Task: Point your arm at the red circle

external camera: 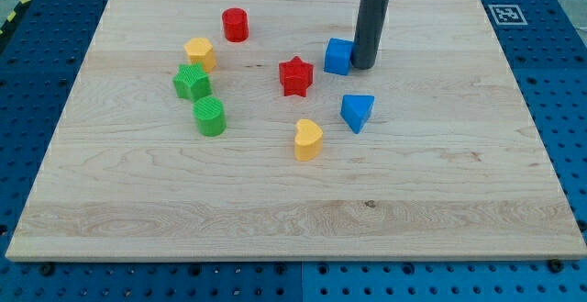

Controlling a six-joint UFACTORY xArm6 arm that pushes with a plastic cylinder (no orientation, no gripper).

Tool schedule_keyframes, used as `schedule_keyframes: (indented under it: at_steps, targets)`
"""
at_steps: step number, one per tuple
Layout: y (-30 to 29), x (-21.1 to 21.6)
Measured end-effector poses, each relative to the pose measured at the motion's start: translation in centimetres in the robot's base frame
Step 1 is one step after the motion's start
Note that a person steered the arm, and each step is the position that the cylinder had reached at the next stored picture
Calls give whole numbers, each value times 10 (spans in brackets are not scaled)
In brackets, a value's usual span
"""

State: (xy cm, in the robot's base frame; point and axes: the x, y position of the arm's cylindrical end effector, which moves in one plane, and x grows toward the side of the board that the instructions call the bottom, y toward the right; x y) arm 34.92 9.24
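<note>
Nearest the camera, bare wood of the surface (275,219) runs along the view's bottom, and the first block above it is the yellow heart (308,139). Going left to right: the green star (192,82), the yellow hexagon (199,53), the green cylinder (209,117), then the red circle (236,24), my target, up near the view's top. Further right come the red star (295,75), the blue cube (338,56) and the blue triangle (357,112). I have no claw to open or close, only a rod; my tip (364,66) sits just at the cube's 3 o'clock, touching it or nearly so. From there the red circle lies at about 10 o'clock, well apart, with the cube between. I judge the pointing is not yet done: the whole approach remains.
</note>
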Motion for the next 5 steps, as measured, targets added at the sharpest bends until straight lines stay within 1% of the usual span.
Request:
schedule_keyframes:
  at_steps: [1,2,3,4,5]
  targets:
    - [-3,-52]
    - [-44,-101]
    - [-113,-122]
    - [-174,-130]
    - [-181,-142]
